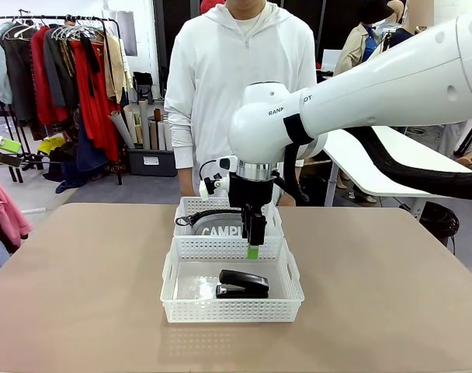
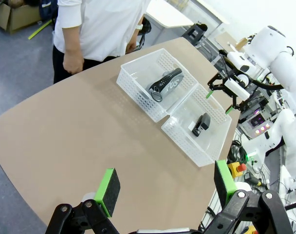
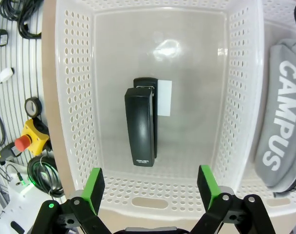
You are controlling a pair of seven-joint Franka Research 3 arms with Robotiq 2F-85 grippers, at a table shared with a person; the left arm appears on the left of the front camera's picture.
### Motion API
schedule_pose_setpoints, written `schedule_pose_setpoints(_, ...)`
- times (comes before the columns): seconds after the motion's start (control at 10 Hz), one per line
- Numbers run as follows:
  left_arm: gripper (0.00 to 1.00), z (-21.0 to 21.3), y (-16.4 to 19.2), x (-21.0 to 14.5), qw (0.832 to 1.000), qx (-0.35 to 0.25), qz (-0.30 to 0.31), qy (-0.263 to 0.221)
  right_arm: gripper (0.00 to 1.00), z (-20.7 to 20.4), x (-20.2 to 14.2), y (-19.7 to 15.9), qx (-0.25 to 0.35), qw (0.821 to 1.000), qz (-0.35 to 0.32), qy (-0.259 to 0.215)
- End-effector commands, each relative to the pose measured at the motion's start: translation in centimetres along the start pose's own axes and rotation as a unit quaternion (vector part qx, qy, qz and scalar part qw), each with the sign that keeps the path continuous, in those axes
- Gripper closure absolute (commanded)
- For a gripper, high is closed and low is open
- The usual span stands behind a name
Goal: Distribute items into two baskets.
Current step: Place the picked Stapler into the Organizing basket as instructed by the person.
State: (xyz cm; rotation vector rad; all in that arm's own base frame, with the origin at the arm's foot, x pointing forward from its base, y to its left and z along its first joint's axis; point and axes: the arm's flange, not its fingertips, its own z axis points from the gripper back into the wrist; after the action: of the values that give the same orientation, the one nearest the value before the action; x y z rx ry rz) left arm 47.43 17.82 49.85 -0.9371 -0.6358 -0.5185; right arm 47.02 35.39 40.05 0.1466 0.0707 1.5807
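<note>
Now | right pincer (image 1: 253,250) points down over stapler (image 1: 243,284); wide open, empty | left pincer (image 2: 165,184) open, empty

The two white rectangular baskets (image 1: 191,299) (image 1: 191,210) are glossy perforated plastic, one with a smooth, faintly reflective floor. The black desk stapler (image 3: 140,126) looks like smooth, semi-matt plastic. The grey zip pouch (image 3: 279,122) is soft matt cloth, and the tan table (image 1: 81,287) is matt.

Evenly bright, lit from overhead. Soft shadows under baskets (image 1: 232,311) on counter (image 1: 81,295). Glare on near basket's floor. Sharp throughout; wide-angle bending at wrist views' edges.
</note>
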Motion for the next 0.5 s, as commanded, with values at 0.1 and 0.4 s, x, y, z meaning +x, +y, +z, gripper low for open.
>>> schedule_pose_setpoints(0.1,0.0,0.11,-0.02,0.05,1.0,0.001,-0.001,-0.002,0.0,0.17,0.04,0.06,0.0,1.0,-0.002,-0.004)
schedule_pose_setpoints(0.4,0.0,0.11,-0.02,0.05,1.0,0.001,-0.001,-0.002,0.0,0.17,0.04,0.06,0.0,1.0,-0.002,-0.004)
